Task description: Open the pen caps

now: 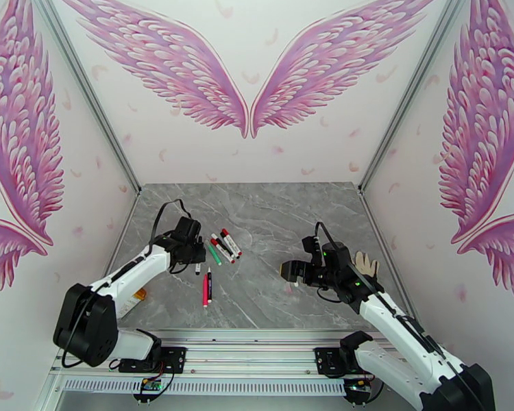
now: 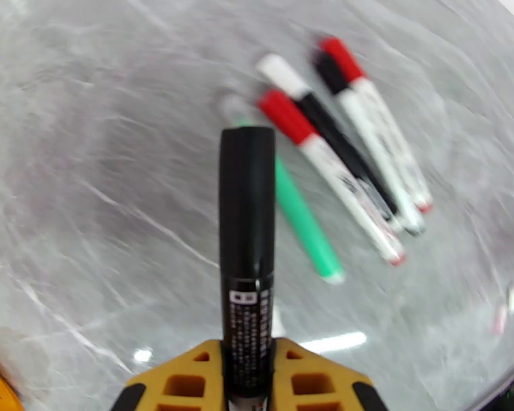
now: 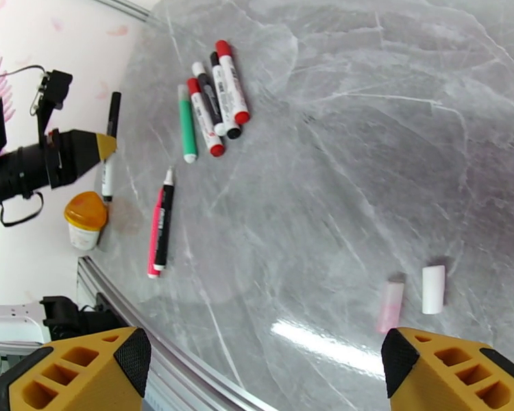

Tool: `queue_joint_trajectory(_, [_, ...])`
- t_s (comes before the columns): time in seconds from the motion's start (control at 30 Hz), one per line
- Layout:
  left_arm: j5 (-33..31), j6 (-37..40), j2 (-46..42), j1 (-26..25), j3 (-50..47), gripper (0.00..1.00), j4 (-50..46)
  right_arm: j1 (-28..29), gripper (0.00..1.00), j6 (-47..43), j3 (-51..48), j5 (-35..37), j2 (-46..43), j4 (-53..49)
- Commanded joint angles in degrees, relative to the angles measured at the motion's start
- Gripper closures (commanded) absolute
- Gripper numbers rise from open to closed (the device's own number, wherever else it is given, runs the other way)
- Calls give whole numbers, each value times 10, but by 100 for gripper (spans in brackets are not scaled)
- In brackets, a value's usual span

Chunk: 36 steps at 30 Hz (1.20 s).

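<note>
Two pen caps [image 3: 433, 289] lie off, well right of five capped pens [image 3: 226, 90]; beside those the left gripper [image 2: 247, 378] clamps a black pen [image 2: 247, 220], the right gripper [image 3: 262, 364] wide and empty.

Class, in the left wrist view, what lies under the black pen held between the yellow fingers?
The grey table and a green pen lie beneath the black pen clamped in the left gripper. The black pen covers a stretch of the green pen near its far end.

White arm links [image 1: 130, 275] with black joints [image 1: 89, 323] and looped black cables [image 1: 162, 217]; tool fingers [image 3: 86, 368] yellow, black-padded.
</note>
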Motion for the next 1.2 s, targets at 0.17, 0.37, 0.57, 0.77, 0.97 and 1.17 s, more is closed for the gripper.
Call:
queue_joint_trajectory(0.17, [115, 33, -60, -126, -47, 85, 116, 7, 11, 79, -6, -65, -11, 84])
queue_joint_trajectory(0.37, [149, 26, -55, -199, -55, 83, 185, 6, 19, 100, -2, -87, -6, 107])
queue_joint_trajectory(0.57, [157, 26, -46, -245, -52, 82, 217, 9, 23, 105, 3, -106, 20, 131])
queue_joint_trajectory(0.77, [155, 26, -19, -270, -43, 82, 233, 19, 27, 103, 18, -120, 45, 143])
queue_joint_trajectory(0.97, [154, 26, 8, -288, -20, 82, 235, 33, 33, 100, 34, -123, 73, 144])
queue_joint_trajectory(1.17, [156, 25, 17, -296, -13, 82, 239, 40, 38, 99, 45, -113, 94, 145])
